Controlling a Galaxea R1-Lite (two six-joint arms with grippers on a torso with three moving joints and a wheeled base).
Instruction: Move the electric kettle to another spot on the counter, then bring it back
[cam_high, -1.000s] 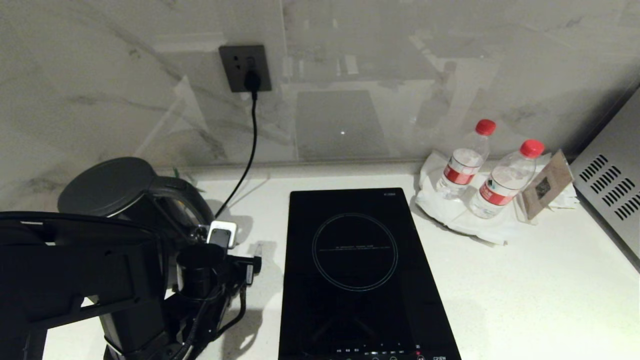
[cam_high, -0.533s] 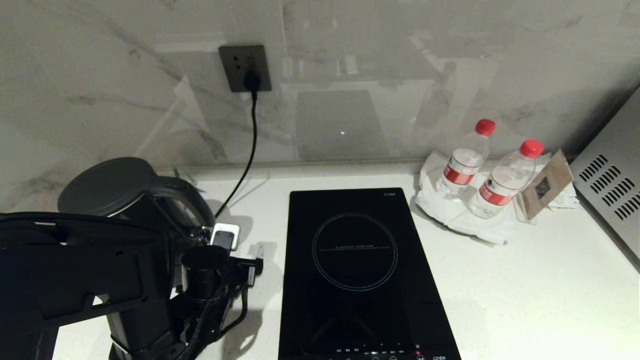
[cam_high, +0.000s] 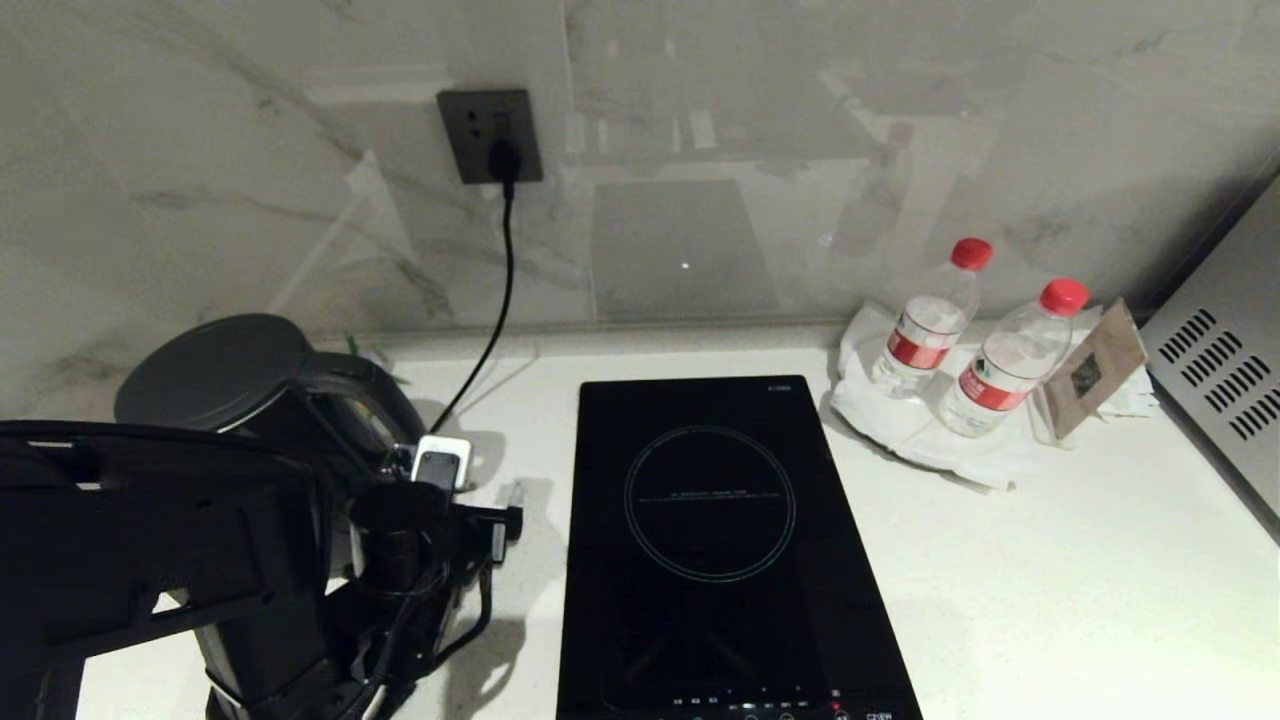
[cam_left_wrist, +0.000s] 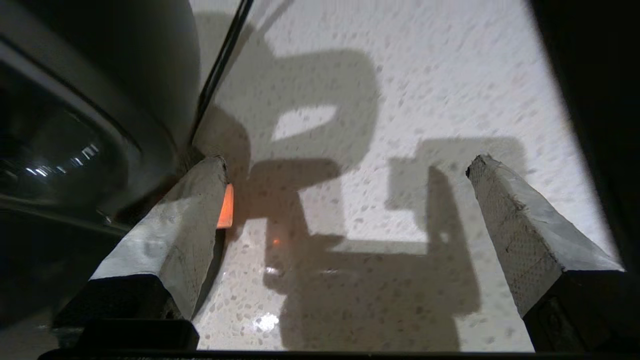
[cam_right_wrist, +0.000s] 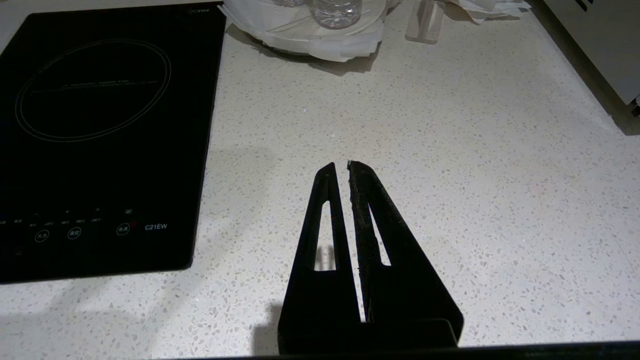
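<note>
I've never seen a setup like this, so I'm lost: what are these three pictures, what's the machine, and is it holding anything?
It is a two-armed robot at a kitchen counter. The wide picture comes from a camera on its head, looking down. The other two come from cameras on its wrists, looking out past each claw.

On the counter lie a black induction hob, two water bottles with red caps, and on the left a black electric kettle.

The left arm is the dark bulk beside the kettle. The left claw is open: its two pale fingers stand wide apart over bare counter, with the kettle's dark body just beside one finger. It holds nothing.

The right claw is shut and empty, above the counter to the right of the hob.
</note>
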